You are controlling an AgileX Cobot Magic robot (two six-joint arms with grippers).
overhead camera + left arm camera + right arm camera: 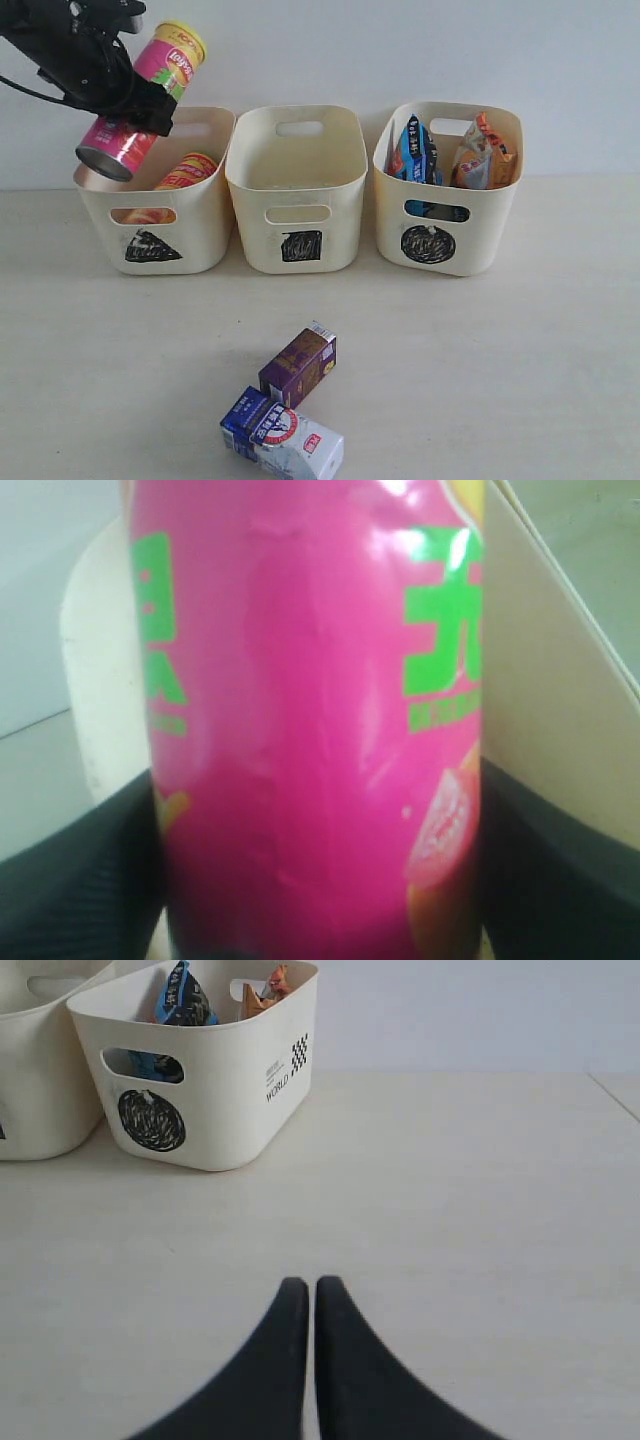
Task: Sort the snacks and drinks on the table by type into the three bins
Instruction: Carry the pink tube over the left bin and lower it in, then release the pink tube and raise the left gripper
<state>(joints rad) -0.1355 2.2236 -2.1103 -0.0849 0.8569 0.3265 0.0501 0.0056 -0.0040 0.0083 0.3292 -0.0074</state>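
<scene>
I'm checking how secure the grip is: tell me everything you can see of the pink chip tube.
The pink chip tube is a long glossy cylinder, magenta with green lettering, a yellow top end and a grey metallic bottom. It hangs tilted in the air, bottom end lowest, over the triangle-marked bin. The left gripper clamps it around the middle; nothing else touches it.

Pink tube (168,62) aslant in the left tool (140,105) above the triangle bin (205,215), yellow tube (188,170) inside.
</scene>
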